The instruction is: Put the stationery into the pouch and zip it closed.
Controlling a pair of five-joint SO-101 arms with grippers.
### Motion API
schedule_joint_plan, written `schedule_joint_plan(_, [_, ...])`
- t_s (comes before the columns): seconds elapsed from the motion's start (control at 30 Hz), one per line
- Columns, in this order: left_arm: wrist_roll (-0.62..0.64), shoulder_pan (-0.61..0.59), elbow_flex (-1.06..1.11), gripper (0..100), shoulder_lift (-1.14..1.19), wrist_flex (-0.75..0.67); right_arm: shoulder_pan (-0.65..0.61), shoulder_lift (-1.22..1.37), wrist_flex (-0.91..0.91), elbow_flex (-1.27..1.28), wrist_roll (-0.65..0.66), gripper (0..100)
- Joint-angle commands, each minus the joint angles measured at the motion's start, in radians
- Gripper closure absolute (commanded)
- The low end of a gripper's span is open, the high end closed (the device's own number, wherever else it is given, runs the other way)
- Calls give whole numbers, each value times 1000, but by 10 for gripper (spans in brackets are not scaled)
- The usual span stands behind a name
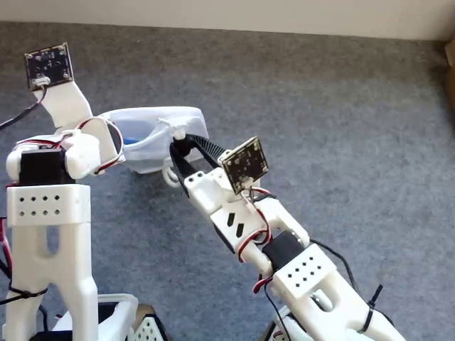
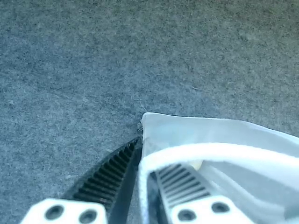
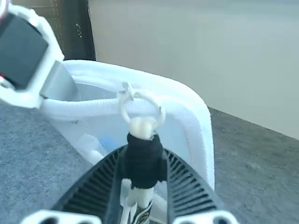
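A translucent white pouch (image 1: 165, 114) stands on the grey carpet between the two arms, its mouth gaping. Something blue (image 1: 135, 132) lies inside it. My left gripper (image 2: 142, 144) is shut on the pouch's end (image 2: 215, 135), one finger inside the wall and one outside. My right gripper (image 1: 178, 150) is at the pouch's other end. In the right wrist view it (image 3: 142, 156) is shut on the black zip pull (image 3: 142, 163), which hangs from a white ring (image 3: 140, 106) on the zip of the pouch (image 3: 191, 112).
Grey carpet (image 1: 341, 106) surrounds the pouch, with open floor to the right and behind. The left arm's white base (image 1: 50, 241) stands at the front left. A pale wall (image 3: 210, 46) rises beyond the pouch.
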Motion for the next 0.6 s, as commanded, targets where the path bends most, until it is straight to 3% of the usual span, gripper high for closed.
schedule_joint_plan(0.0, [-3, -44, 65, 992, 50, -37, 18, -5, 148, -50, 87, 993])
schedule_joint_plan(0.33, [-2, -42, 65, 979, 50, -35, -45, -5, 567, -248, 163, 993])
schedule_joint_plan(0.57, [5, 18, 65, 795, 50, -31, -41, -5, 794, -305, 167, 993])
